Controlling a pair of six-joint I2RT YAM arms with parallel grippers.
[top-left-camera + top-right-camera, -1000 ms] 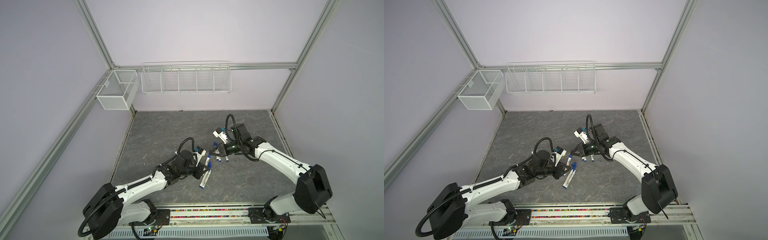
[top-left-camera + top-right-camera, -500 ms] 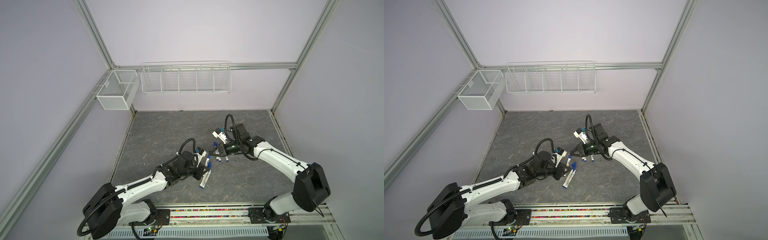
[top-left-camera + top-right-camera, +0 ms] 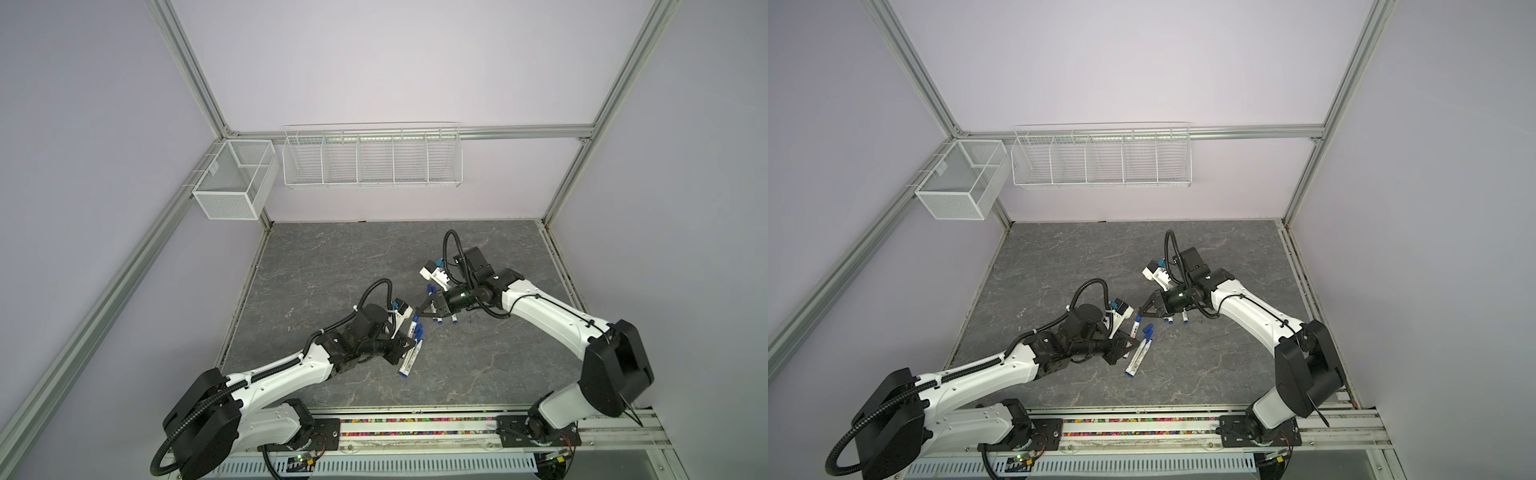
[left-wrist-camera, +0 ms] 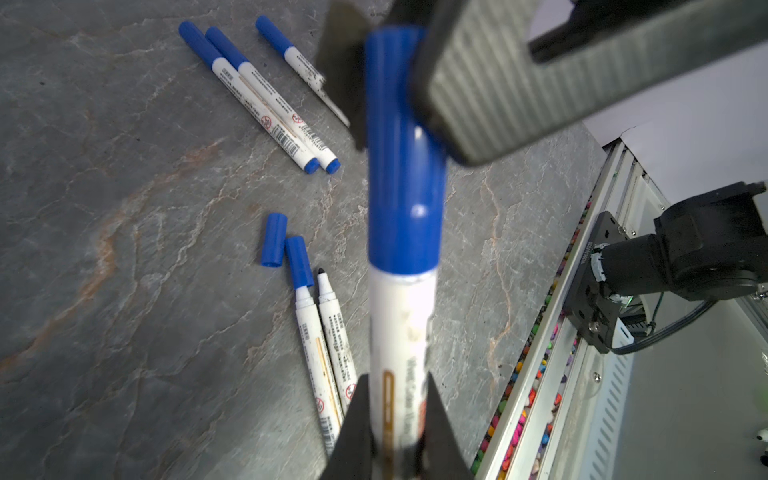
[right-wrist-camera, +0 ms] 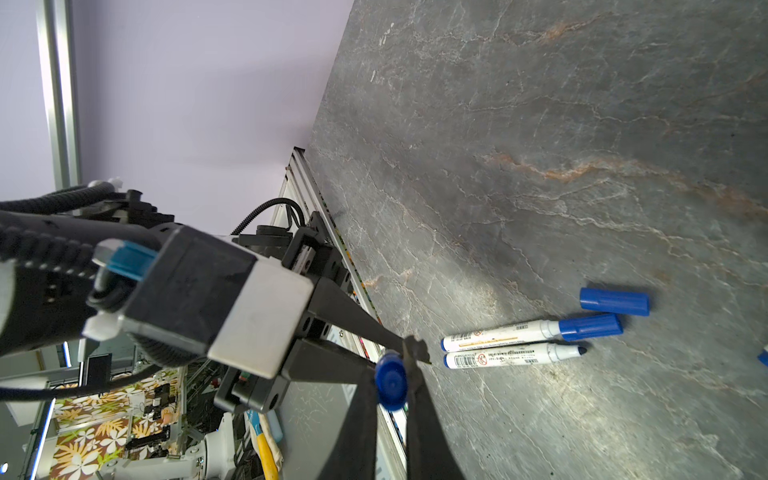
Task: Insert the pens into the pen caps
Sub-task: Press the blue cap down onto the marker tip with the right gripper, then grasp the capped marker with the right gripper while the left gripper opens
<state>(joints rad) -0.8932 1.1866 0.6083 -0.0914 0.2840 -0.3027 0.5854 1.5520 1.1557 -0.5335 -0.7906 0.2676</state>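
Observation:
My left gripper [image 4: 395, 386] is shut on the white barrel of a pen [image 4: 401, 332], held above the table. A blue pen cap [image 4: 403, 166] sits over the pen's tip end, and my right gripper [image 5: 390, 374] is shut on this cap [image 5: 390, 380]. In both top views the two grippers meet tip to tip at mid-table, left gripper [image 3: 411, 343] and right gripper [image 3: 423, 311]. On the table lie a loose cap [image 4: 274, 240], a capped pen [image 4: 309, 316] and an uncapped pen [image 4: 332, 328] side by side. Three more capped pens [image 4: 266, 99] lie further off.
The grey stone table [image 3: 332, 270] ends in a rail [image 3: 415, 424] at the front edge. Two white wire baskets [image 3: 372, 156] [image 3: 232, 183] hang on the walls, one on the back wall and one on the left. The right arm [image 3: 548, 316] reaches in from the right and the left arm [image 3: 291, 370] from the front left.
My right gripper has edged slightly toward the left gripper. Both grippers stay shut on what they hold.

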